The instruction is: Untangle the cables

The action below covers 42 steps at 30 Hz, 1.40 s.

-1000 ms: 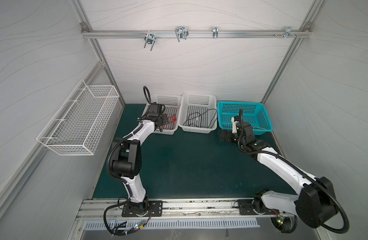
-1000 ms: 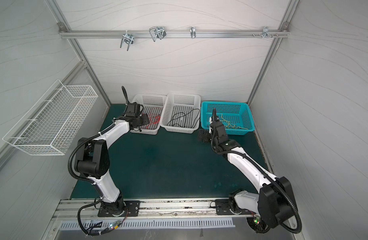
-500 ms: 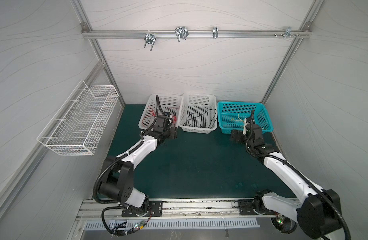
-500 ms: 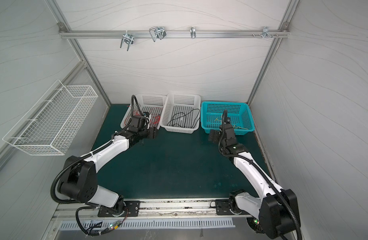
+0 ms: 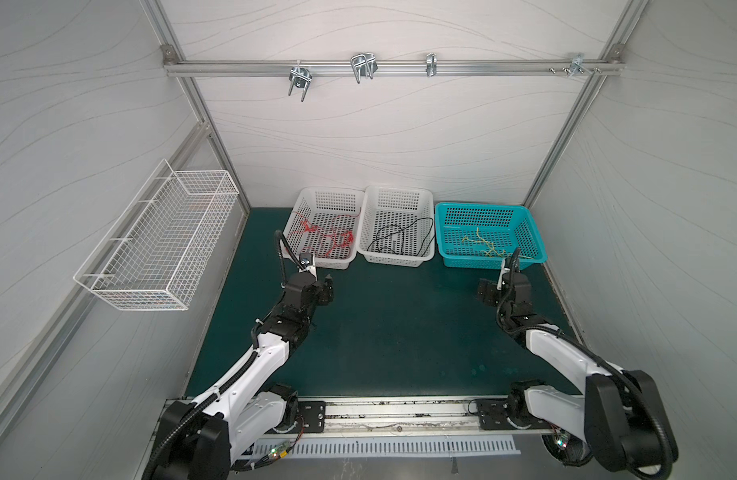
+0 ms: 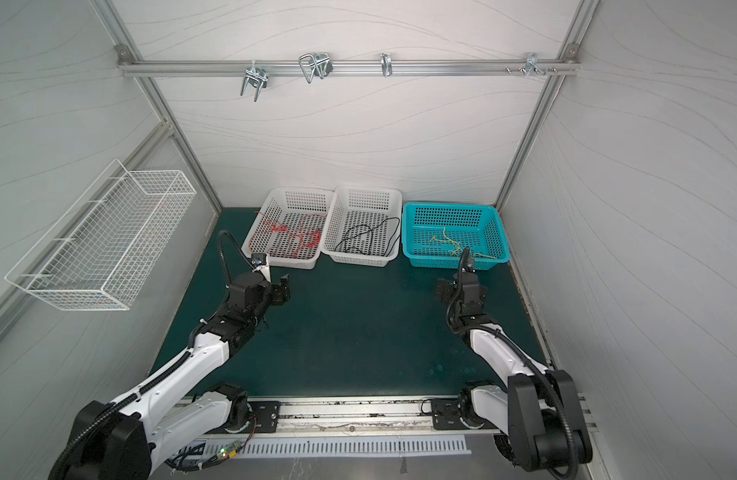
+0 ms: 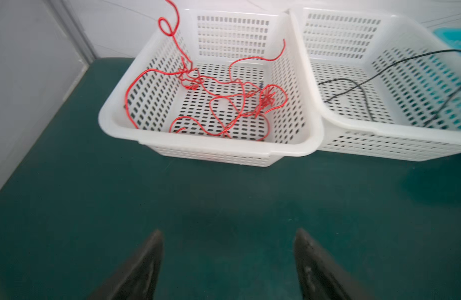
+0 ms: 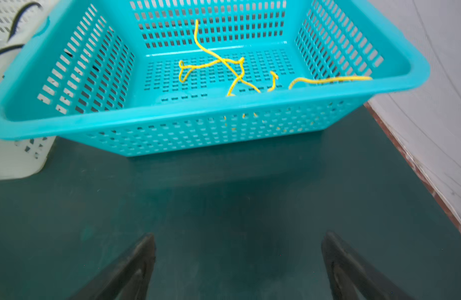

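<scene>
The left end effector (image 7: 228, 259) hangs low over the green table (image 5: 400, 332) with its two dark fingers (image 7: 143, 265) spread apart and nothing between them, released. It sits just in front of the left white basket (image 7: 211, 150), clear of the rim. Inside that basket the red cable (image 7: 224, 96) lies in loose tangled loops, one strand rising up over the far corner. Beside it, touching rim to rim, the middle white basket (image 7: 380, 135) holds the black cable (image 7: 354, 88).

The right end effector (image 8: 238, 259) is also spread wide and empty, hovering over bare table near the front of the teal basket (image 8: 198, 111). The yellow cable (image 8: 219, 62) lies inside on that basket's floor, with one end resting up on the near rim.

In both top views the three baskets stand in a row against the back wall, with a wire basket (image 5: 159, 245) mounted on the left wall
</scene>
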### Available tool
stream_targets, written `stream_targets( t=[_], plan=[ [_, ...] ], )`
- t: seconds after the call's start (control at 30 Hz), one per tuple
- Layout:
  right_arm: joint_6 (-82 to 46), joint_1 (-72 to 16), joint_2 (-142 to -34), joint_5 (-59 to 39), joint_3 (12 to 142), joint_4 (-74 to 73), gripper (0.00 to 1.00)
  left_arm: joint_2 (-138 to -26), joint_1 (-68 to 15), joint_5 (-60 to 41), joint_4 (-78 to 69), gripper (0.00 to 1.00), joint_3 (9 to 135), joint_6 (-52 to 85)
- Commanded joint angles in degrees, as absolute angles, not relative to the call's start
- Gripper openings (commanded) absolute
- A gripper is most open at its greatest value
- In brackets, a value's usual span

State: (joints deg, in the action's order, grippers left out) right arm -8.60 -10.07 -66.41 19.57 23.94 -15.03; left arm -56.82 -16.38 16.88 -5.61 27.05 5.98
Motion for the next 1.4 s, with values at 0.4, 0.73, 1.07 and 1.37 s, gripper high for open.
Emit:
stream_targets(
  t=[0.4, 0.73, 1.07, 1.37],
  plan=[
    [0.33, -7.57, -90.21, 11.7, 21.48, -53.56, 0.99, -66.97, -6.55, 19.12, -22.72, 0.83, 24.74, 1.84],
    [-1.04, -6.11, -89.88, 8.83, 25.05, -45.94, 0.99, -79.34, -2.63, 10.37, -44.71, 0.83, 21.83, -1.33],
    [-1.03, -6.15, -89.81, 8.79, 25.05, -45.79, 0.99, -88.46, -0.54, 13.07, -49.17, 0.85, 22.96, 2.18],
    [-0.88, -5.83, -90.4, 6.95, 25.83, -45.04, 0.99, -89.21, -0.14, 13.53, -48.35, 1.0, 24.17, 2.55]
  ],
)
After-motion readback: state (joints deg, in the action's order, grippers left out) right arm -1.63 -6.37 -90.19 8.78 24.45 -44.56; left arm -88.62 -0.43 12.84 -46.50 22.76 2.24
